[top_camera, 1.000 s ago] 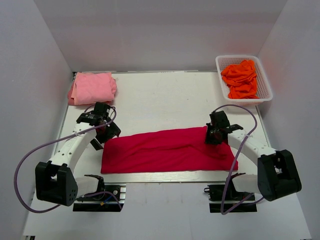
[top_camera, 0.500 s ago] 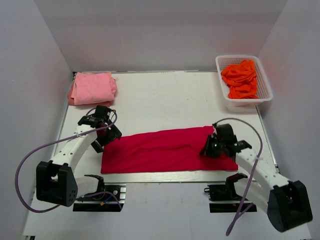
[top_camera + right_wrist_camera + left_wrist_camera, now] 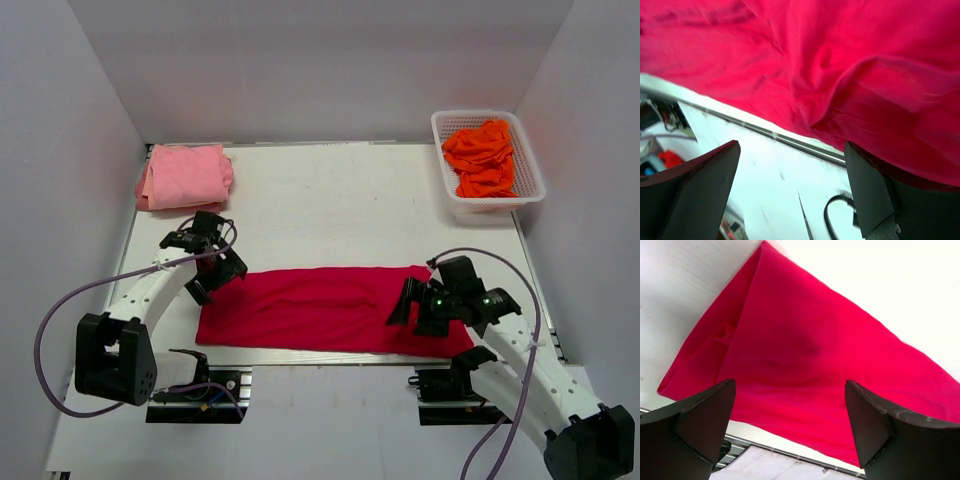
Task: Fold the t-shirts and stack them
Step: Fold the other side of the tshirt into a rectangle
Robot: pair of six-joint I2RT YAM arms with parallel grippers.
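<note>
The crimson-red t-shirt [image 3: 320,308] lies as a long folded band along the table's front edge. Its left end shows in the left wrist view [image 3: 805,350] and its hemmed right end in the right wrist view [image 3: 850,60]. My left gripper [image 3: 215,268] hovers open over the shirt's left end, with nothing between its fingers [image 3: 790,386]. My right gripper [image 3: 415,308] stands open above the shirt's right end, jaws wide and holding nothing [image 3: 792,146]. A folded light pink t-shirt [image 3: 185,177] rests at the back left. Orange t-shirts [image 3: 482,158] fill a basket.
The white mesh basket [image 3: 438,125] stands at the back right, against the right wall. The table's front rail [image 3: 765,131] runs just below the red shirt. A black cable [image 3: 832,212] lies beyond the rail near the right arm's base.
My right gripper drew the red shirt's right end toward the front edge, then opened and let it go. The shirt now lies straighter. The left gripper barely moved.
</note>
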